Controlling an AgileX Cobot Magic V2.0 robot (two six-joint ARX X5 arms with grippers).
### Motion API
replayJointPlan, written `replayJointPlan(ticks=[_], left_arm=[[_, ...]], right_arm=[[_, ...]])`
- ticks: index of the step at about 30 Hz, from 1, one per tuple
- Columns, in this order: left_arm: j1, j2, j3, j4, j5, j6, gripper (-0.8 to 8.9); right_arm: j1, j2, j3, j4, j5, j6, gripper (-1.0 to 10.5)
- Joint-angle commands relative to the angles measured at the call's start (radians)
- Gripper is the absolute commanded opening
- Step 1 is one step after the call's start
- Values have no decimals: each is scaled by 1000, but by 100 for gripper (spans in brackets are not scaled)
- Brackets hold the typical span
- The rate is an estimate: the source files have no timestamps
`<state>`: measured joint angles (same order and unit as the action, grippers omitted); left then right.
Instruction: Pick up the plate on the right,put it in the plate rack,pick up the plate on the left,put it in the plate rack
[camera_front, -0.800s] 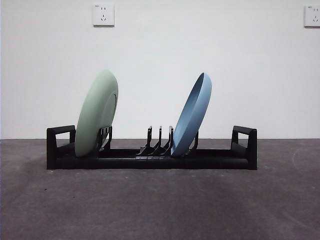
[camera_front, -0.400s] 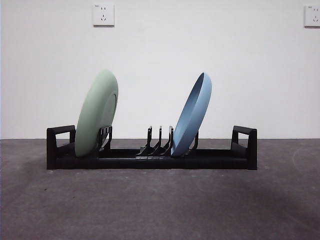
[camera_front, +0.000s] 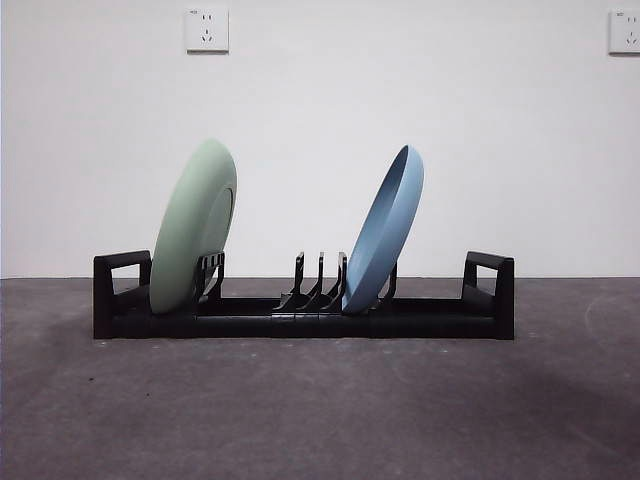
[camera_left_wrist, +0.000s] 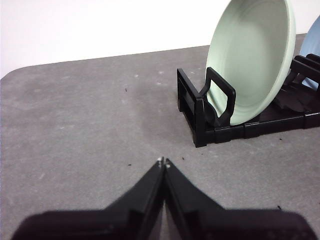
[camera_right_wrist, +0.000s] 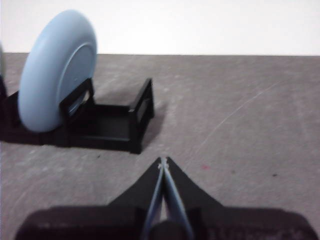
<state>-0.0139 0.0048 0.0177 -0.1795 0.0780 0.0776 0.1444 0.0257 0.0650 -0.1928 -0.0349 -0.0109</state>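
Here the left gripper (camera_left_wrist: 163, 161) and right gripper (camera_right_wrist: 163, 160) sit clenched, empty, over bare desk (camera_front: 320, 410). Mid-frame in the front view, one rack (camera_front: 300, 318) runs left to right, holding two plates on edge, both leaning right: green (camera_front: 193, 228) at left, blue (camera_front: 385, 230) right of centre.

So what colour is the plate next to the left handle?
Pale green plate, clearest in the front view.

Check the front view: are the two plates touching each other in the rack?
No, the green plate and the blue plate stand apart in the plate rack.
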Motion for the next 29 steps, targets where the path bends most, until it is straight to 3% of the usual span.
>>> replayJointPlan(ticks=[1, 8, 29], left_arm=[[3, -3, -14, 0, 2, -6, -2], [3, -3, -14, 1, 2, -6, -3], [3, -3, -14, 1, 2, -6, -3]], right_arm=[[0, -21, -34, 5, -20, 22, 1], [3, -25, -57, 6, -18, 76, 1], [2, -23, -56, 6, -12, 73, 1]])
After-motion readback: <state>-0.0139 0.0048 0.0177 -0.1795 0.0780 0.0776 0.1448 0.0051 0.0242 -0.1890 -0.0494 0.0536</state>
